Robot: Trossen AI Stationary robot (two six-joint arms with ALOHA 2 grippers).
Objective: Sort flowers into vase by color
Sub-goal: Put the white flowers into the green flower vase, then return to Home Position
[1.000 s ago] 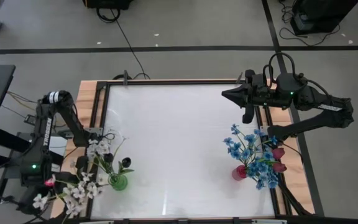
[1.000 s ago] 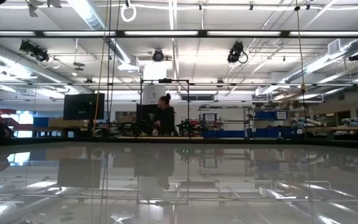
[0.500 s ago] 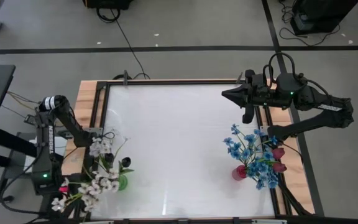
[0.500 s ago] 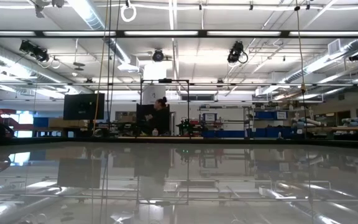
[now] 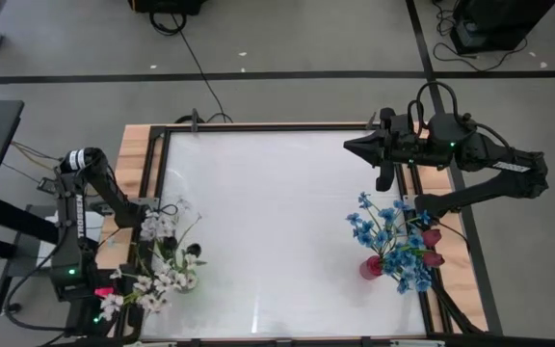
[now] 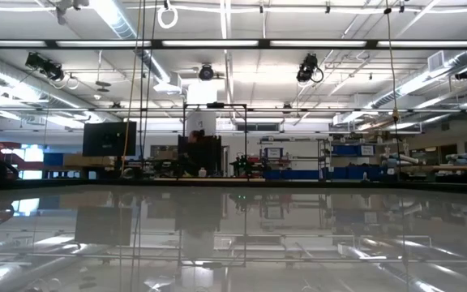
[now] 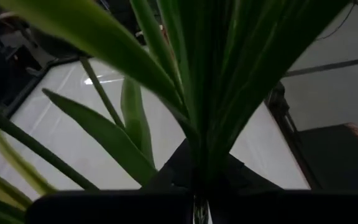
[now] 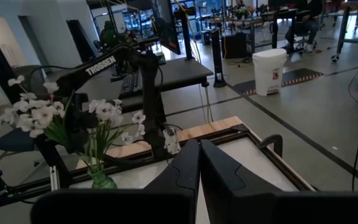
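Lowering a white spray toward the green vase (image 5: 185, 280) at the table's eight o'clock edge, left arm at work.

Left gripper (image 5: 104, 292) sits well above the table at eight o'clock, fingers clenched on the green stems of the white flowers (image 5: 158, 280); leaves fill its wrist view. Best done, I judge, by keeping stems upright over the vase mouth and easing down slowly. Blue flowers (image 5: 385, 236) and dark red tulips (image 5: 433, 247) stand at four o'clock. Right gripper (image 5: 349, 146) waits at one o'clock, clenched on nothing.
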